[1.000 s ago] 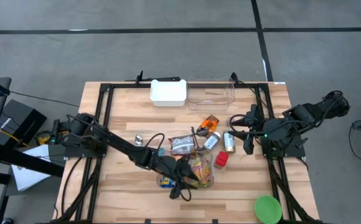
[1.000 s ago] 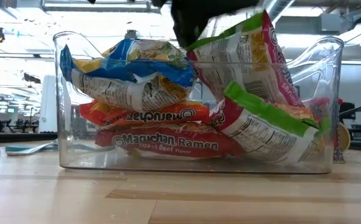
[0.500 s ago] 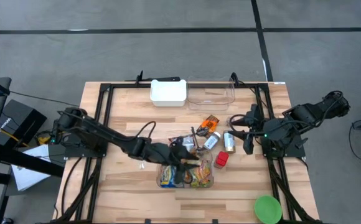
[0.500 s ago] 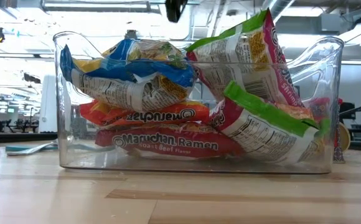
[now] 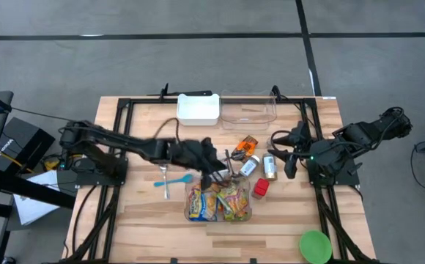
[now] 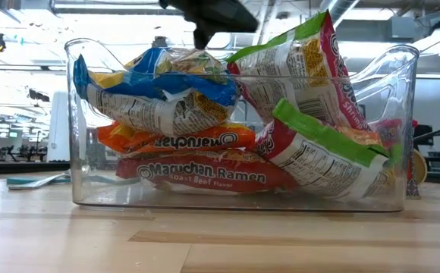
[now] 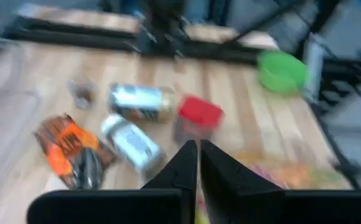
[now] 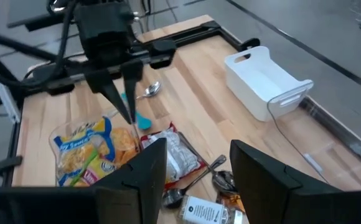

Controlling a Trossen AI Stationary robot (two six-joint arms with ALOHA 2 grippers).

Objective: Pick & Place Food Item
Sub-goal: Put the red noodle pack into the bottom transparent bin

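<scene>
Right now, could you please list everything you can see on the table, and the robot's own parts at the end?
clear bin: 1, transparent, front middle, full of ramen packets
ramen packets: several, red, orange, blue, green, in that bin
white bin: 1, white, back edge
empty clear bin: 1, transparent, beside the white bin
red-lidded jar: 1, right of the full bin
bottles: 2, white-labelled, centre right
blue spoon: 1, left of the full bin
green bowl: 1, front right corner
left hand: shut, over the pile
right hand: open, waiting at right

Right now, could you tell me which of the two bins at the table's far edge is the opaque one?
The white bin; the clear bin beside it is see-through and sits nearer the right arm's side.
</scene>
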